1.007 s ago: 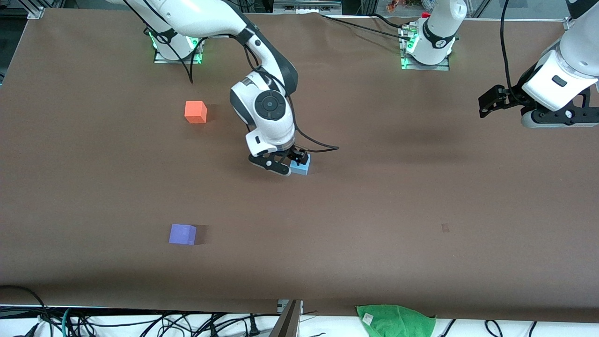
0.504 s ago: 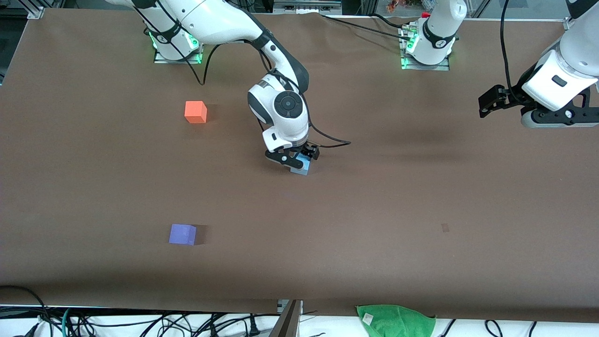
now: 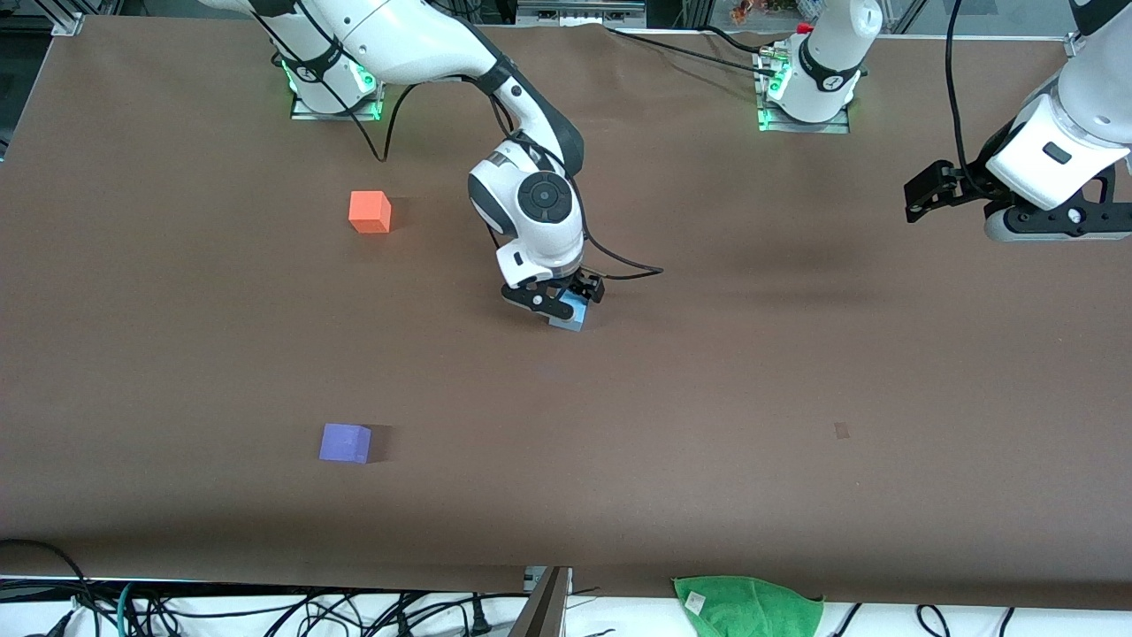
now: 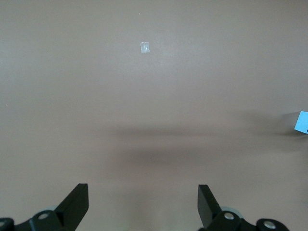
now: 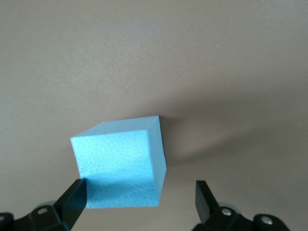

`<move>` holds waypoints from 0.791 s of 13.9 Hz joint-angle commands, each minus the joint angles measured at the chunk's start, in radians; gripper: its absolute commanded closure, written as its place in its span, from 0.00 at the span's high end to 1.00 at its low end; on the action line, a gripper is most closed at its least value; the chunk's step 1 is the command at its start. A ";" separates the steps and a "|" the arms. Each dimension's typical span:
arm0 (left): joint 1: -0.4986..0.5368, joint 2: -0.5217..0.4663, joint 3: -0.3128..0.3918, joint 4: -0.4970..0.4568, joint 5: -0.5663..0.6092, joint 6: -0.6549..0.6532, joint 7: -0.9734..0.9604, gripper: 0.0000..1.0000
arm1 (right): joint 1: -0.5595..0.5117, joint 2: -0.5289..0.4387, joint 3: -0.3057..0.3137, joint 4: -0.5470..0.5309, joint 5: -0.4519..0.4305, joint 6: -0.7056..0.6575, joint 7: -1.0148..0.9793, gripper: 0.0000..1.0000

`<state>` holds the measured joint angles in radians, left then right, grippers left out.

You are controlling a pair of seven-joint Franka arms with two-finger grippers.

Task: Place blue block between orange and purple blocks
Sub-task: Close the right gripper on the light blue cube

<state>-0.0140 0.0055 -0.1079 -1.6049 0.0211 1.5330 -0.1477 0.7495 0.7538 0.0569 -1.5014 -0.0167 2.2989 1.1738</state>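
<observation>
Slightly lower than a second ago, the right gripper (image 3: 567,305) straddles the blue block (image 3: 570,316) mid-table with fingers spread, ready to grasp; orange block (image 3: 370,211) and purple block (image 3: 345,442) lie well apart; left gripper (image 3: 920,196) waits wide.

Sky-blue block (image 5: 120,163), plain and matte; orange-red block (image 3: 370,211); violet-purple block (image 3: 345,442); brown table cover (image 3: 707,398); green cloth (image 3: 747,607); white arms with black grippers.

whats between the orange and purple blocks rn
Nothing: the front view shows only bare brown table between the orange block and the purple block.
</observation>
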 commanded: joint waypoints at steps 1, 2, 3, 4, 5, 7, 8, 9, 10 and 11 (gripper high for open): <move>-0.001 -0.013 0.002 -0.006 -0.006 0.006 0.022 1.00 | 0.002 0.004 -0.006 0.047 -0.003 -0.006 0.009 1.00; -0.001 -0.013 0.002 -0.006 -0.004 0.006 0.022 1.00 | -0.001 0.002 -0.008 0.053 -0.003 -0.007 0.007 1.00; -0.001 -0.013 0.002 -0.006 -0.004 0.006 0.022 1.00 | -0.002 0.001 -0.009 0.055 -0.003 -0.009 0.007 1.00; -0.001 -0.013 0.002 -0.006 -0.006 0.006 0.022 1.00 | -0.002 0.001 -0.009 0.056 -0.003 -0.009 0.007 1.00; -0.001 -0.013 0.002 -0.004 -0.004 0.006 0.022 1.00 | 0.002 0.002 -0.009 0.055 -0.003 -0.007 0.012 1.00; -0.001 -0.013 0.002 -0.006 -0.004 0.004 0.023 1.00 | 0.007 0.019 -0.009 0.053 -0.003 0.001 0.015 1.00; 0.000 -0.013 0.002 -0.006 -0.004 0.004 0.023 1.00 | 0.007 0.025 -0.009 0.053 -0.005 0.001 0.015 1.00; 0.000 -0.013 0.002 -0.006 -0.004 0.004 0.023 1.00 | 0.007 0.030 -0.009 0.053 -0.005 0.001 0.015 1.00; 0.000 -0.013 0.002 -0.004 -0.004 0.004 0.023 1.00 | 0.007 0.032 -0.009 0.055 -0.005 0.001 0.014 1.00; 0.000 -0.013 0.002 -0.006 -0.004 0.006 0.023 1.00 | 0.007 0.036 -0.009 0.053 -0.008 0.001 0.014 1.00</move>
<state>-0.0140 0.0055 -0.1078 -1.6049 0.0211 1.5330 -0.1477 0.7513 0.7788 0.0483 -1.4582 -0.0168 2.2984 1.1738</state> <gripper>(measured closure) 0.000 0.000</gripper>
